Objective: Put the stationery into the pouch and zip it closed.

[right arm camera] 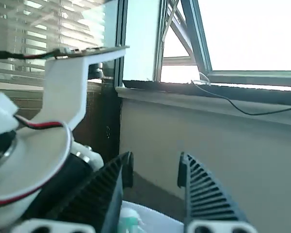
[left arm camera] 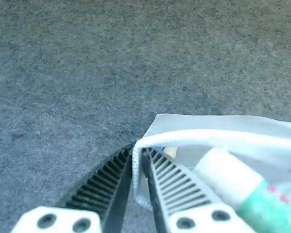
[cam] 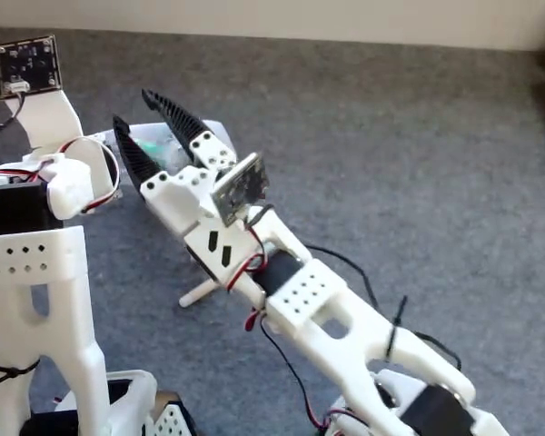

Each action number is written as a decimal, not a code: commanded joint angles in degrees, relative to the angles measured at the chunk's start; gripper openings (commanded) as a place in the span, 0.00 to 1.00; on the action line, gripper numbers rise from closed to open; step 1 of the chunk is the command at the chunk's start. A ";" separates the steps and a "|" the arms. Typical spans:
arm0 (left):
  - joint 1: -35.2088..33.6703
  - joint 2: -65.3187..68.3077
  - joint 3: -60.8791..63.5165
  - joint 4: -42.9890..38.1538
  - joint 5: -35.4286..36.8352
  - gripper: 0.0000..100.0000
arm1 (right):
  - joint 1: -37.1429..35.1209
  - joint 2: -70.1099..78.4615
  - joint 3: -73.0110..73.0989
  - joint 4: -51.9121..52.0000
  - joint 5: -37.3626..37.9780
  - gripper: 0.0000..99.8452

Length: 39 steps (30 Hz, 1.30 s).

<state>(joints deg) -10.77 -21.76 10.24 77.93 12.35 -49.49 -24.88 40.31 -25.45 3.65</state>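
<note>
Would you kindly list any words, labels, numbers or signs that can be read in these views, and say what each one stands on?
No text can be read.
On the white and green tube at the pouch: small pink marks, too blurred to read.
On the camera board atop an arm: no legible print.

Grey carpet [cam: 418, 136], pale wall [right arm camera: 242, 145], bright windows [right arm camera: 252, 34], slatted blinds [right arm camera: 34, 34], dark sill [right arm camera: 208, 90].

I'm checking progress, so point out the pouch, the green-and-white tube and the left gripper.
pouch [left arm camera: 223, 136], left wrist view, white upper rim.
green-and-white tube [left arm camera: 228, 177], left wrist view, white end.
left gripper [left arm camera: 138, 154], left wrist view, between its fingertips.
</note>
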 commanded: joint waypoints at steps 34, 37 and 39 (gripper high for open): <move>-2.42 2.15 2.24 0.00 0.70 0.01 | 9.98 -2.15 -26.07 61.23 -2.02 0.14; -2.42 2.15 2.24 0.00 0.70 0.01 | 11.91 -2.15 -26.33 69.14 -2.20 0.14; -2.42 2.15 2.24 0.00 0.70 0.01 | 13.32 -2.15 -26.24 73.63 -5.27 0.14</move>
<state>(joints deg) -12.35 -21.76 10.24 78.02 12.35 -38.95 -26.73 16.04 41.45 1.45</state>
